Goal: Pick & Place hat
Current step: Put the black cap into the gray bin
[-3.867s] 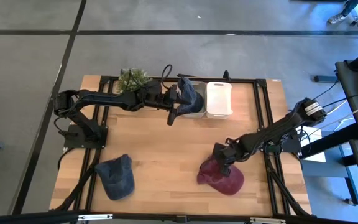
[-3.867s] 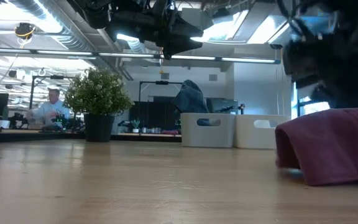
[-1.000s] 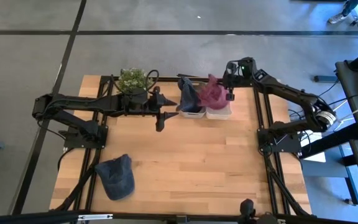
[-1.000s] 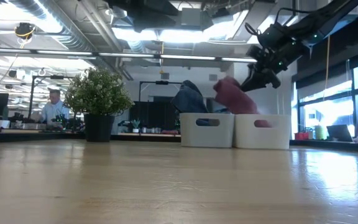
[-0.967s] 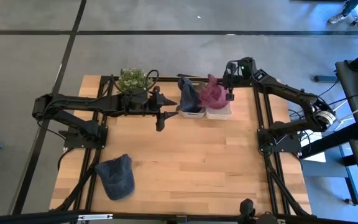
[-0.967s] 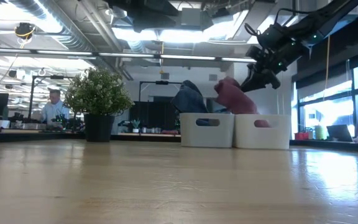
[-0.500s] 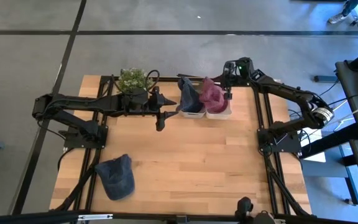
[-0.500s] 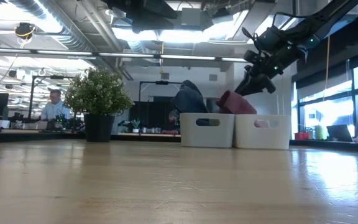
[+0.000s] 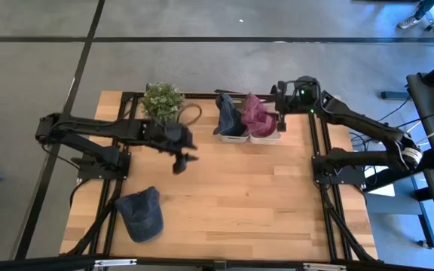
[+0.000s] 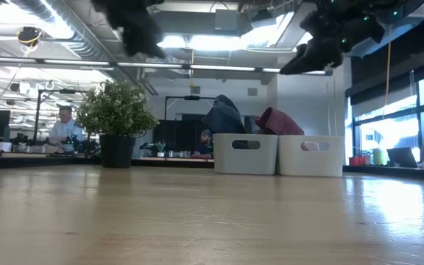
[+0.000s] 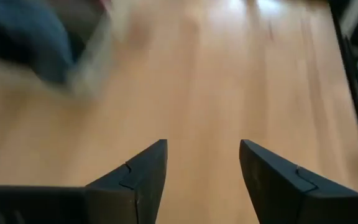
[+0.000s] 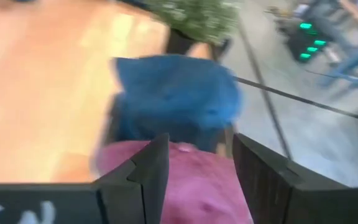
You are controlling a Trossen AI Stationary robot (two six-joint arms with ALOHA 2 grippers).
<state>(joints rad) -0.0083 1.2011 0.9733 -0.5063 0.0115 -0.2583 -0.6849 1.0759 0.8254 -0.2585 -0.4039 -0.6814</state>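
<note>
A maroon hat (image 9: 256, 114) lies heaped in the right white bin (image 9: 268, 138) at the table's far edge, its top sticking up over the rim (image 10: 274, 121). A dark blue hat (image 9: 228, 113) stands in the left white bin (image 9: 232, 137). Another blue hat (image 9: 142, 214) lies flat on the table near the front left. My right gripper (image 9: 279, 114) hangs open above the maroon hat (image 12: 185, 186), apart from it. My left gripper (image 9: 180, 161) is open over bare wood in the middle left (image 11: 202, 149).
A potted plant (image 9: 162, 98) stands at the far edge, left of the bins. Bare wood (image 9: 262, 196) stretches across the middle and right of the table. In the low view a person (image 10: 63, 125) sits in the room behind.
My right gripper has opened and let go of the maroon hat, which has sunk into the right white bin; the gripper has then risen. My left gripper has moved from beside the left bin toward the table's near left.
</note>
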